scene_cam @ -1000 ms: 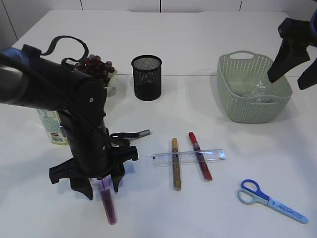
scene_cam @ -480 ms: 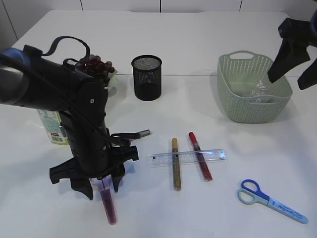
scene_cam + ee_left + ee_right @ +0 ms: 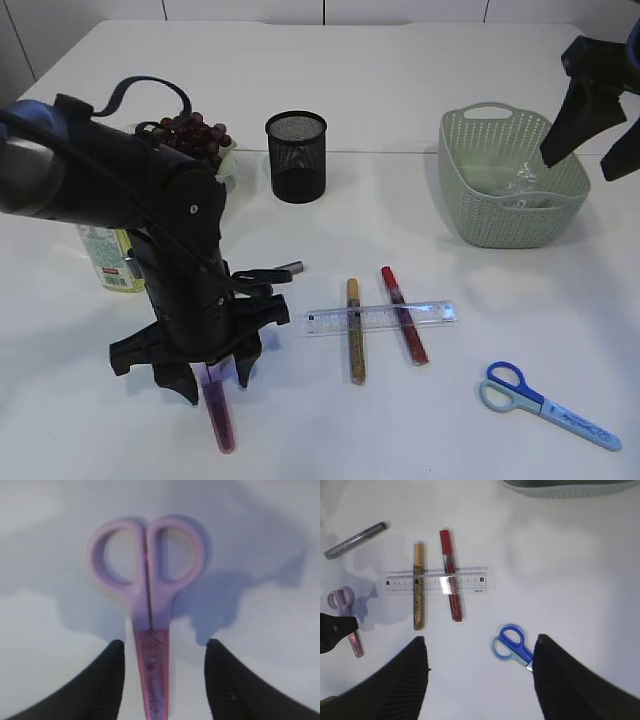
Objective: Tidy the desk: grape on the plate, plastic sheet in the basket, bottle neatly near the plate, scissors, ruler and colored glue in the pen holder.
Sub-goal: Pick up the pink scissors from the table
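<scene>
Left gripper (image 3: 160, 680) shifted slightly right since earlier, jaws apart straddling pink plastic scissors (image 3: 150, 625) flat on white worktop (image 3: 400, 100) | right gripper (image 3: 477, 680) unmoved, wide, empty

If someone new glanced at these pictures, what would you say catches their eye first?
The bulky left arm at front left, its left gripper open astride the pink scissors lying flat. Next, mid-table, the clear ruler lying across the gold glue pen and red glue pen, with the blue scissors front right.
</scene>
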`<act>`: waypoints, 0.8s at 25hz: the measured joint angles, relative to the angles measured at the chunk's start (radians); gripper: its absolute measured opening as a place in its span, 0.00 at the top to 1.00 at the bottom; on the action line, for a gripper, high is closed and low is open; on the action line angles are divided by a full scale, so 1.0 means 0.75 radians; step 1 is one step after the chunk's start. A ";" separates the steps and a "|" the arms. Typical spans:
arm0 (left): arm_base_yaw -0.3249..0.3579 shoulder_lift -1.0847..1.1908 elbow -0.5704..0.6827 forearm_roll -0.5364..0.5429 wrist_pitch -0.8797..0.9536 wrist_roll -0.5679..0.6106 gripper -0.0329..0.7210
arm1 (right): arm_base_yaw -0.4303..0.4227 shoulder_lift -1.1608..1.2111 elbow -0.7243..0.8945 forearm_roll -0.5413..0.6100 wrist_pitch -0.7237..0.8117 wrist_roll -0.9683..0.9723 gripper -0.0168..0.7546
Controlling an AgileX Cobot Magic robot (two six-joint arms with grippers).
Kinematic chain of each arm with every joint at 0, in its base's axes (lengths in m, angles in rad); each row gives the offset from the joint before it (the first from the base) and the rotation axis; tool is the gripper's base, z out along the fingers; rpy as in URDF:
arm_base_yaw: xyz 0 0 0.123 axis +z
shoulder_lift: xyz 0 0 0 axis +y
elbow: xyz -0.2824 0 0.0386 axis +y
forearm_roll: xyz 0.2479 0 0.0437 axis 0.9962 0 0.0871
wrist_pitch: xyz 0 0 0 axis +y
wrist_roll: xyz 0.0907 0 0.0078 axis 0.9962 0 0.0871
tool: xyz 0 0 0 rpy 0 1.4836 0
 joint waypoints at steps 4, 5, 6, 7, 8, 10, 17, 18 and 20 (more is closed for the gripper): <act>-0.002 0.000 0.000 0.009 -0.001 0.000 0.46 | 0.000 0.000 0.000 0.000 0.000 0.000 0.32; -0.002 0.000 0.000 0.012 -0.001 0.000 0.46 | 0.000 0.000 0.000 0.000 0.000 0.000 0.32; -0.002 0.000 0.000 0.017 -0.001 -0.001 0.46 | 0.000 0.000 0.000 0.000 0.000 0.000 0.32; -0.002 0.000 0.000 0.028 -0.001 -0.003 0.46 | 0.000 0.000 0.000 0.000 0.000 0.000 0.32; -0.002 0.000 0.000 0.028 -0.001 -0.003 0.46 | 0.000 0.000 0.000 0.000 0.000 0.000 0.32; -0.002 0.005 0.000 0.028 -0.001 -0.003 0.46 | 0.000 0.000 0.000 0.000 0.000 0.000 0.32; -0.002 0.026 -0.001 0.028 0.005 -0.003 0.46 | 0.000 0.000 0.000 0.000 0.000 0.000 0.32; -0.002 0.026 -0.001 0.028 0.005 -0.003 0.46 | 0.000 0.000 0.000 0.000 0.000 0.000 0.32; -0.002 0.026 -0.001 0.028 0.005 -0.003 0.46 | 0.000 0.000 0.000 0.000 0.000 -0.003 0.32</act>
